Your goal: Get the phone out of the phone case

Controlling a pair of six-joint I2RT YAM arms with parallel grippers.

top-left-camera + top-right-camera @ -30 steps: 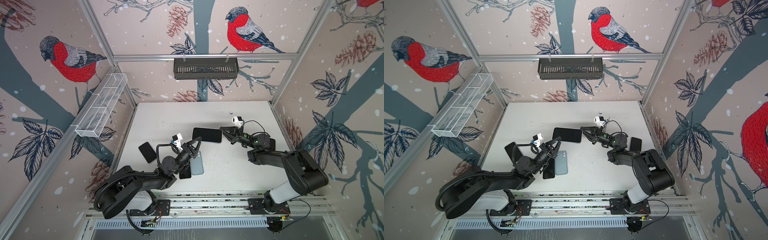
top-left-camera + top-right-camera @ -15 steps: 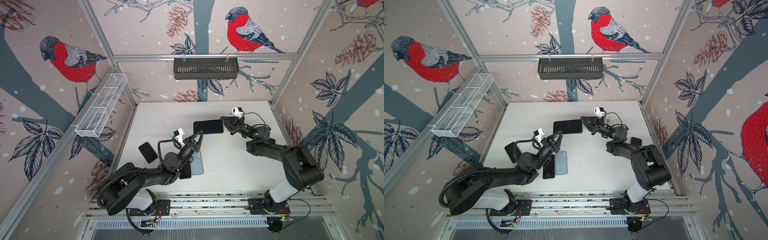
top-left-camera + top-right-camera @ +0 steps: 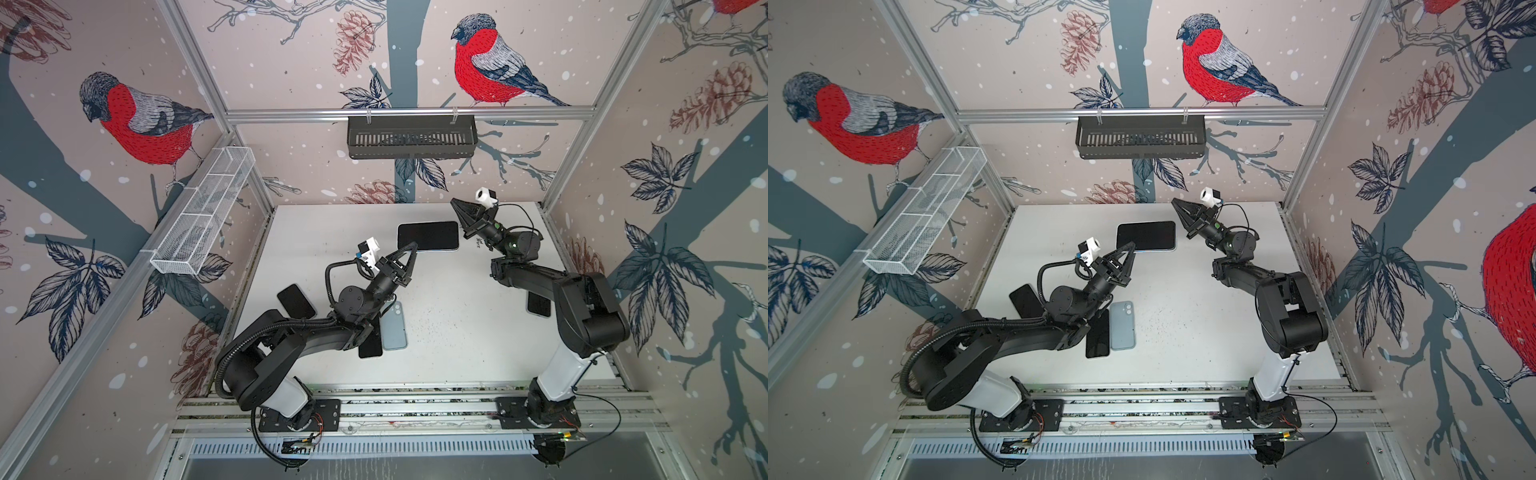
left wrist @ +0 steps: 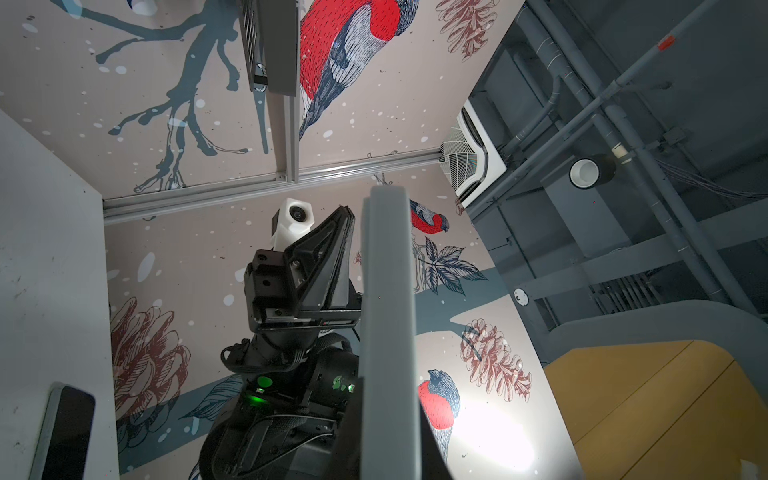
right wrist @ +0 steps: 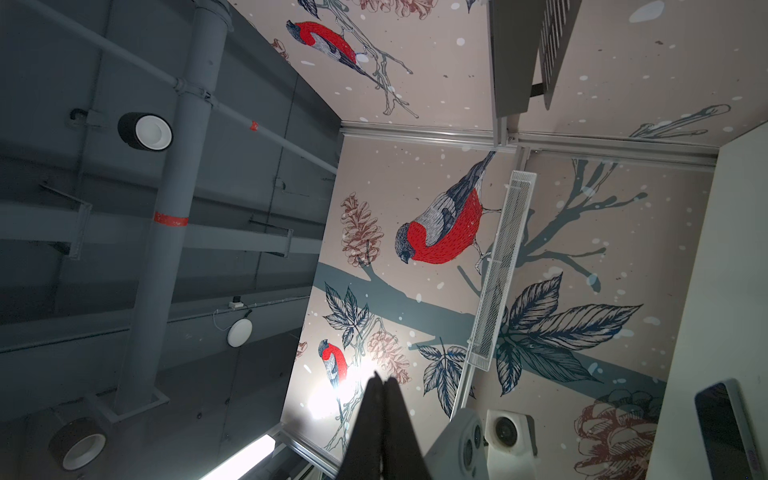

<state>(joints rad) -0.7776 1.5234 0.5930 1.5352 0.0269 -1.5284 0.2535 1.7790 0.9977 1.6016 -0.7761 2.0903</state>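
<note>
Pale phone case [image 3: 436, 250] rimmed the black-screened phone [image 3: 428, 235], which was held above the table [image 3: 449, 332] toward its 12 o'clock side, with the left gripper [image 3: 411, 250] clamped on the 7 o'clock corner. The right gripper [image 3: 455, 203], pinched together on nothing, stood off the 2 o'clock corner. Separation looked unfinished, so it would probably need to part its jaws and peel the case rim.

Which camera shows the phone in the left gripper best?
The top views. Both show the whole dark screen of the held phone, the left gripper pinching a corner. The left wrist view sees only its grey edge; the right wrist view, apparently just a pale corner of its back with lenses.
</note>
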